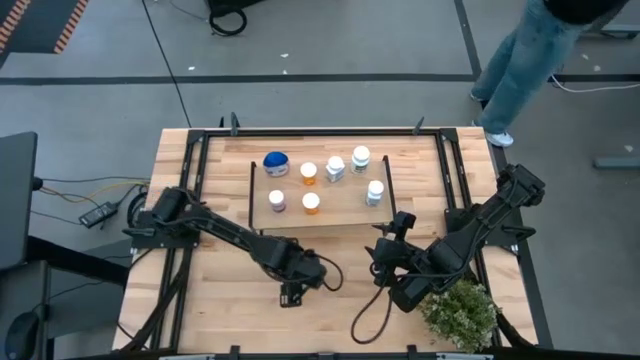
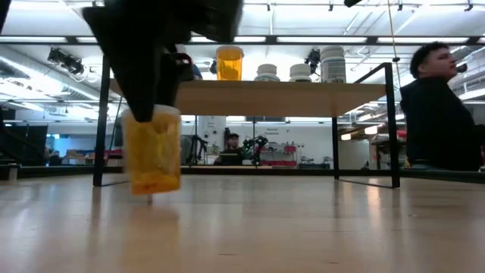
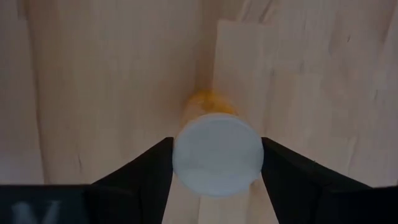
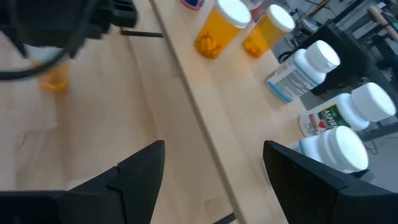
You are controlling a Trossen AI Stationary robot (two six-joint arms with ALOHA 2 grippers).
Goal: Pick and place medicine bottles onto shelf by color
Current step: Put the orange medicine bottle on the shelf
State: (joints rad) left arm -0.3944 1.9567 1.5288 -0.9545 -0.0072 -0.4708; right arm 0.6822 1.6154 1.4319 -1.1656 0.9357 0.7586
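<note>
Currently: left gripper [image 1: 292,294], near tabletop's front edge, clamps orange bottle [image 3: 214,149] by its cap for shelf [image 1: 345,210] transfer; right gripper [image 4: 211,165] spread, empty.

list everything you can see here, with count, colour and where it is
orange bottle: one, white cap, in the left gripper just above the table, in front of the shelf
orange bottles: two, white caps, mid shelf
white bottles: three, white caps, right part of shelf
blue bottle: one, wide, far left of shelf
purplish bottle: one, white cap, near left of shelf
shelf: one, light wood with black end frames, far middle of table
plant: one, green, near right corner of table
table: one, light wood
people: two, beyond the table, one at the right in a dark top, one farther back in the middle
left gripper: shut on the orange bottle
right gripper: open, near the shelf's front edge
</note>
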